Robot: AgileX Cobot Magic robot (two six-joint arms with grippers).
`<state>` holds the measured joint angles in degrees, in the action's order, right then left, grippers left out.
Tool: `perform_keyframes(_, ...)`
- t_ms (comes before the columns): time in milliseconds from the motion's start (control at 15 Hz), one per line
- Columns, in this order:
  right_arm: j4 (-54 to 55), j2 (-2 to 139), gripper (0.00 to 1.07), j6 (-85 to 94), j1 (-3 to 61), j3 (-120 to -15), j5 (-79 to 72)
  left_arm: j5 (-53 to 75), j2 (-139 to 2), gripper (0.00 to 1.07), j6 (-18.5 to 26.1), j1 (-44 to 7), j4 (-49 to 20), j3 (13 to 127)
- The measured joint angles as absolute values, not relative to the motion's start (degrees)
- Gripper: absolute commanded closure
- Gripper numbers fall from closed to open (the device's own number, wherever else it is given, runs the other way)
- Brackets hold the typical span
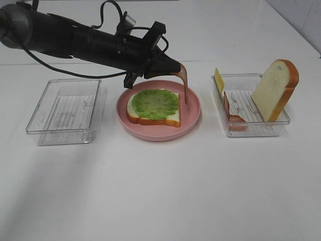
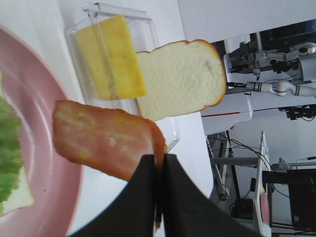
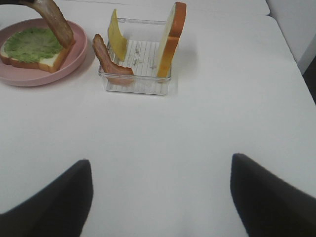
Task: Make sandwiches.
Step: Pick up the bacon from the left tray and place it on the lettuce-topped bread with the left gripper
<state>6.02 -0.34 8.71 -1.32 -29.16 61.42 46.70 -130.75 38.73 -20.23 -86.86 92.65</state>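
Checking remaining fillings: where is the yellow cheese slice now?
In the exterior high view, the cheese slice stands on edge in the right tray, back left corner, behind the meat slice and left of the bread slice.

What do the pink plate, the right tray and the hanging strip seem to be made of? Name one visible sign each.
Plate: likely hard plastic, matte pink; even colour, smooth moulded rim.
Right tray: clear rigid plastic; the table shows through it.
Strip: probably soft rubber or silicone; it hangs limp and curved from the left gripper.
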Motion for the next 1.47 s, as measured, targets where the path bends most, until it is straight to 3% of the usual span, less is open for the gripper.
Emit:
perform_keyframes(400,6.0,-0.3,0.34,8.7,-1.3,-29.2,61.4,45.5,-132.0,1.07,36.7,-17.1,-75.2,92.6)
perform_keyframes(733,6.0,-0.3,0.34,8.7,-1.3,-29.2,61.4,45.5,-132.0,1.07,32.8,-14.0,-71.4,92.6)
perform_keyframes(867,6.0,-0.3,0.34,8.7,-1.3,-29.2,61.4,44.9,-132.0,0.93,31.3,-13.9,-68.7,92.6)
perform_keyframes(1000,6.0,-0.3,0.34,8.7,-1.3,-29.2,61.4,44.6,-132.0,0.54,28.6,-13.9,-65.9,92.7)
perform_keyframes(1067,6.0,-0.3,0.34,8.7,-1.3,-29.2,61.4,44.6,-131.6,0.22,27.8,-13.9,-64.0,92.7)
perform_keyframes(1133,6.0,-0.3,0.34,8.7,-1.3,-29.2,61.4,44.6,-130.9,0.17,27.7,-13.9,-63.0,92.7)
perform_keyframes(1400,6.0,-0.3,0.34,8.7,-1.3,-29.2,61.4,44.5,-124.2,0.17,27.7,-13.9,-53.9,92.7)
perform_keyframes(1467,6.0,-0.3,0.34,8.7,-1.3,-29.2,61.4,44.9,-120.2,0.17,27.6,-13.9,-47.1,92.8)
